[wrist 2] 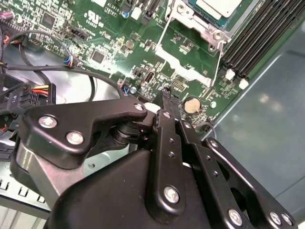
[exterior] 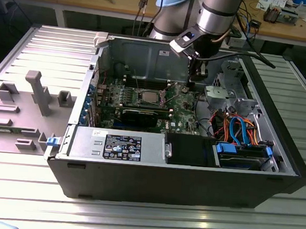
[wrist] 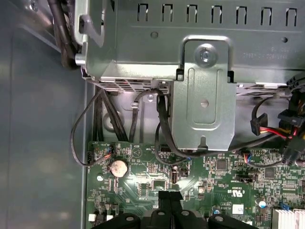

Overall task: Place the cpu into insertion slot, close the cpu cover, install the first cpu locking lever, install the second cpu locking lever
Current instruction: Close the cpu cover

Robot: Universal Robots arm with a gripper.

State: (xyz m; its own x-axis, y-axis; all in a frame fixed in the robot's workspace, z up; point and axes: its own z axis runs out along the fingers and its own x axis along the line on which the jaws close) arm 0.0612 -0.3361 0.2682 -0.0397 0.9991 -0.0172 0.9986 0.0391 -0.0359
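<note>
The cpu, a silver-grey square, lies in the insertion slot on the green board. The slot's contact field is hidden under it. The cpu cover stands open beside the chip as a silver frame. Two thin wire levers angle away from the socket's corners. My gripper hangs low inside the case, to the exterior view's right of the socket and close above the board. Its black fingers are shut together with nothing between them.
A metal drive cage with black cables stands just beyond my fingertips. A coin battery and memory slots lie nearby. In the exterior view a black graphics card, power supply and coloured cables fill the case.
</note>
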